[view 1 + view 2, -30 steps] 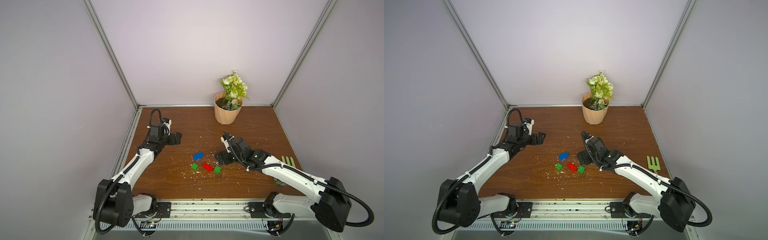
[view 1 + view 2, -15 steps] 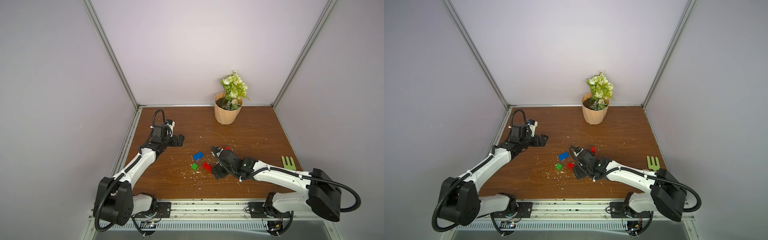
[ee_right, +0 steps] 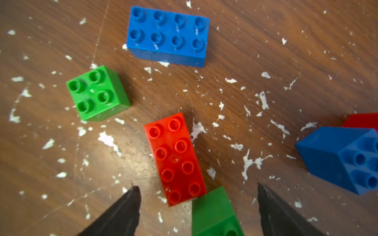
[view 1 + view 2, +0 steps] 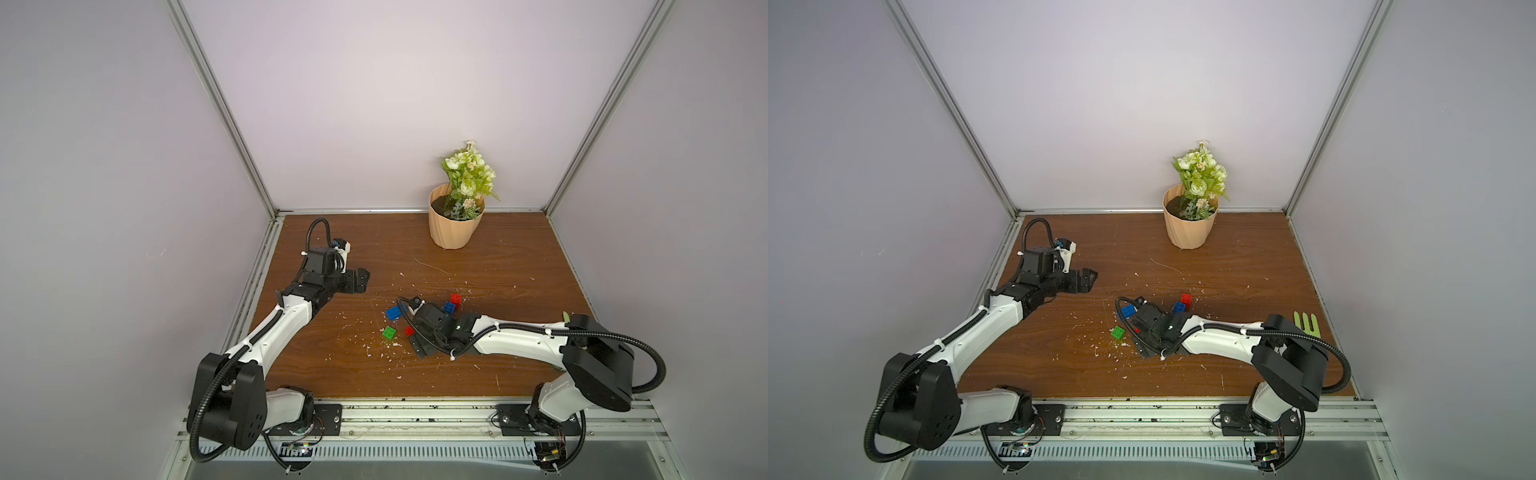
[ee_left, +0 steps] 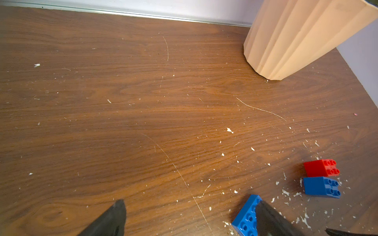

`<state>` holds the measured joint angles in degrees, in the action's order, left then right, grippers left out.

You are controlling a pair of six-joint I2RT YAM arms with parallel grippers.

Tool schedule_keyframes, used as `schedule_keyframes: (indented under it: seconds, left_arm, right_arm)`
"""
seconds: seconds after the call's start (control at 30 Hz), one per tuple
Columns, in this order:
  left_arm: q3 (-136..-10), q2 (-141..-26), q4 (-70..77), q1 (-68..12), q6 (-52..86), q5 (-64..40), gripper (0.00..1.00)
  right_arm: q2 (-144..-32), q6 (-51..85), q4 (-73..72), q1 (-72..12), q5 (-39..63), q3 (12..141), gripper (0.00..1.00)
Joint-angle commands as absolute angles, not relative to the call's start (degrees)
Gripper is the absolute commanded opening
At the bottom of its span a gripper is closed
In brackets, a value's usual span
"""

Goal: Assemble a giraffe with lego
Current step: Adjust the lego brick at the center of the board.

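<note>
The lego lies as loose bricks mid-table; a giraffe is not in view. In the right wrist view I see a blue 2x4 [image 3: 167, 34], a green 2x2 [image 3: 96, 93], a red 2x4 [image 3: 176, 159] and a green brick [image 3: 214, 212] standing upright. My right gripper [image 3: 197, 187] stands open low over the near end of the red 2x4 and the upright green brick, holding nothing. A blue 2x2 [image 4: 449, 307] and a red 2x2 [image 4: 455, 298] stand upright behind that arm. My left gripper [image 5: 190, 204] is open and empty, left of the blue 2x4 [image 5: 245, 216].
A ribbed peach flower pot [image 4: 455, 226] stands at the back of the wooden table [image 4: 519, 270]. A pale green fork-shaped thing [image 4: 1307, 323] lies near the right wall. White flecks litter the board around the bricks.
My right arm has swung left and toward the front, dropping low over the red and green bricks; the blue and red 2x2 now show behind it. The left gripper has crept toward the bricks.
</note>
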<state>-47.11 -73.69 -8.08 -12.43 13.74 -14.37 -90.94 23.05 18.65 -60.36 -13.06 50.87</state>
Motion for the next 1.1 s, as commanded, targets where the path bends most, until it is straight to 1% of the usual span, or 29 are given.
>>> schedule_keyframes:
  seconds: [0.0, 0.37, 0.63, 0.83, 0.93, 1.07]
  left_arm:
    - [-48.75, -73.26, -9.23, -12.87, 14.41, -15.22, 0.99]
    - [-48.63, -73.34, -9.14, -12.86, 14.5, -15.29, 0.99]
    - [-48.64, -73.35, -9.05, -12.91, 14.41, -15.2, 0.99]
    - [-48.46, -73.07, -9.32, -12.84, 14.37, -15.21, 0.99]
    - [-48.43, -72.99, -9.32, -12.95, 14.45, -15.21, 0.99]
    - [-48.69, -73.2, -9.32, -12.87, 14.48, -15.42, 0.99]
  right_arm:
    - [-91.73, 24.96, 18.82, -60.64, -16.66, 52.68, 0.91]
    - [-92.84, 28.01, 20.17, -60.03, -20.91, 52.14, 0.9]
    - [-92.92, 27.56, 17.57, -56.89, -18.29, 53.73, 0.89]
    - [-93.5, 27.2, 18.27, -56.68, -16.79, 56.66, 0.89]
    - [-92.39, 29.05, 18.77, -56.69, -14.89, 57.6, 0.89]
    - [-93.69, 36.12, 23.41, -56.69, -14.14, 62.1, 0.9]
